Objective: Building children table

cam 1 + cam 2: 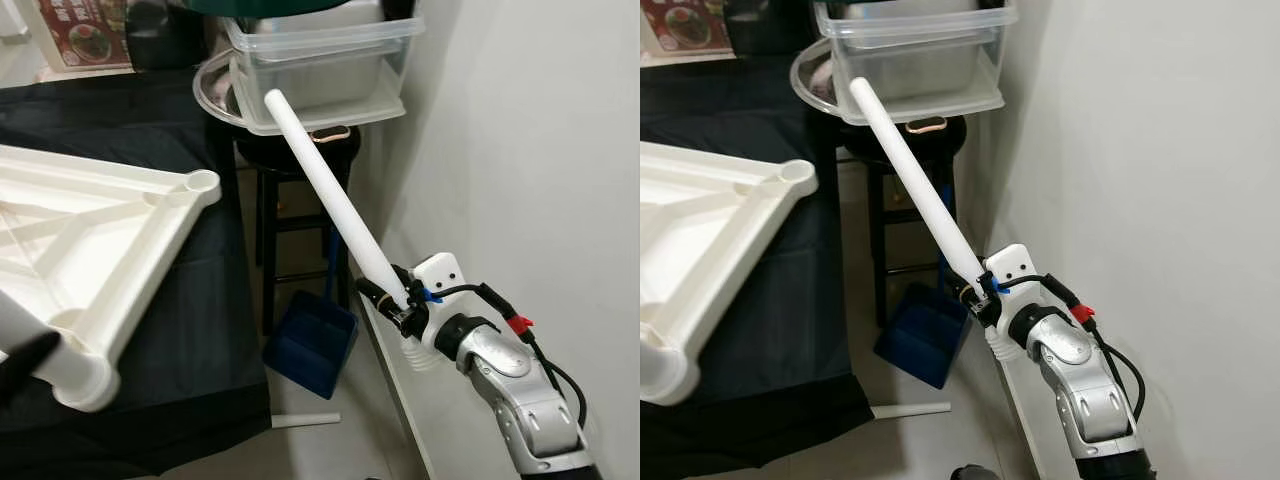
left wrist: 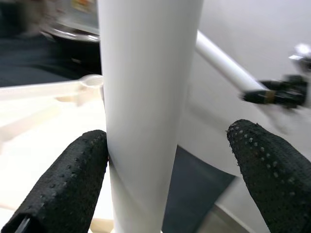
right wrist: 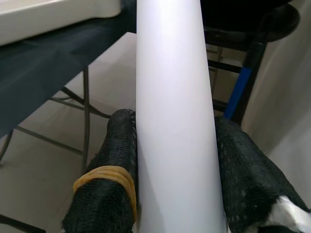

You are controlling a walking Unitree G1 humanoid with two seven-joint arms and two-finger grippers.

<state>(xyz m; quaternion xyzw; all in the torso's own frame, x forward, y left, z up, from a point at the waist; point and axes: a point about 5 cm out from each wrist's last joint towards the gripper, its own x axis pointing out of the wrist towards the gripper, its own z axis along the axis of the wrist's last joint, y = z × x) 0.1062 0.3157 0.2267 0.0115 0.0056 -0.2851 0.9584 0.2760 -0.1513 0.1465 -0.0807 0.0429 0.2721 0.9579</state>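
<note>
with our right gripper (image 1: pixel 400 302) clamped on a white table leg (image 1: pixel 325 195), left gripper (image 2: pixel 170 179) spread around another leg (image 2: pixel 146 111), we risk striking the plastic bins (image 1: pixel 320 60) behind the upturned tabletop (image 1: pixel 90 240).

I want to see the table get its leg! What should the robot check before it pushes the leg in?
1. Right pincer gripping the white leg: ok, both fingers press its sides.
2. Leg pointing at the corner socket: not ok, it points toward the clear bins.
3. Socket open: ok.
4. Tabletop steadied by left pincer: cannot tell, one finger touches an attached leg, the other stands apart.
</note>
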